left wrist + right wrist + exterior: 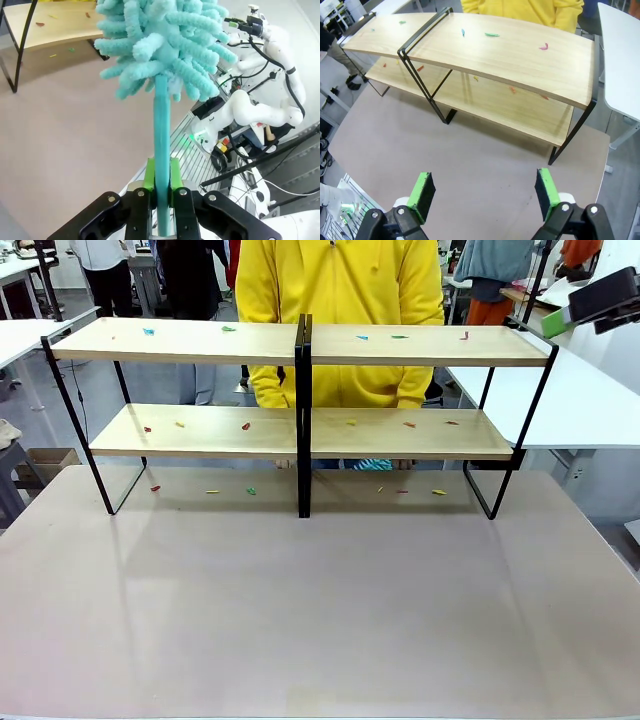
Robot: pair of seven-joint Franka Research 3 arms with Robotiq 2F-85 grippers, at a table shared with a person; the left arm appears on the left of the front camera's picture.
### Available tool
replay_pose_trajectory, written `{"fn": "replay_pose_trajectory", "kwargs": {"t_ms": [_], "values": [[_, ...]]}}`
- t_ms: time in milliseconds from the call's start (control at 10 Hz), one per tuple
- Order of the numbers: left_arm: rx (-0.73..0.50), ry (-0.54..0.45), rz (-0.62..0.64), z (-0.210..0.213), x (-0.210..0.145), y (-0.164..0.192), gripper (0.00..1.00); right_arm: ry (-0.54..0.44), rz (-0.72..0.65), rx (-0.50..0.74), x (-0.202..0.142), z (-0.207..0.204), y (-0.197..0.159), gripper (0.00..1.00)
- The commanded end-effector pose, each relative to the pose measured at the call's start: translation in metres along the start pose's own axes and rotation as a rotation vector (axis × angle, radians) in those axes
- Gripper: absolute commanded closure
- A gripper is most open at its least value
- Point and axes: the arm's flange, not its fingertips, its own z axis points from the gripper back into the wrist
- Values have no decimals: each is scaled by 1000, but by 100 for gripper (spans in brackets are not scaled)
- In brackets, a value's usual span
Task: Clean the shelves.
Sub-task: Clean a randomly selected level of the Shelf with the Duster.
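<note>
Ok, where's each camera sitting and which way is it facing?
Front: fixed between the arms, facing the shelves and a person in yellow; right claw top right.
Left wrist: along the left claw, shut on a turquoise duster, toward the shelves' end.
Right wrist: high, looking down past the open right claw onto the shelves.
Shared: the shelves, in all three.

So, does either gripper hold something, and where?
The left gripper is shut on the teal duster, on its handle, far from the fluffy head. The right gripper is open and empty.
</note>
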Motion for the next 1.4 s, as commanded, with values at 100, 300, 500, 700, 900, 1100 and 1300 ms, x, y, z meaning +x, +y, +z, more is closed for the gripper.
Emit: {"fn": "replay_pose_trajectory", "kwargs": {"t_ms": [100, 300, 500, 700, 900, 1100, 1300], "values": [[-13, -13, 4, 5, -3, -4, 100, -2, -3, 3, 0, 0, -1, 0], [3, -6, 3, 2, -2, 0, 87, -2, -3, 3, 0, 0, -1, 0], [15, 361, -217, -31, -3, -25, 87, -2, -3, 3, 0, 0, -1, 0], [-9, 798, -417, -104, 10, -43, 87, -2, -3, 3, 0, 0, -1, 0], [63, 1031, -358, -195, 20, -41, 87, -2, -3, 3, 0, 0, -1, 0], [248, 949, -138, -282, 30, -26, 87, -2, -3, 3, 0, 0, -1, 0], [127, 1007, -256, -258, 18, -47, 87, -2, -3, 3, 0, 0, -1, 0]]}}
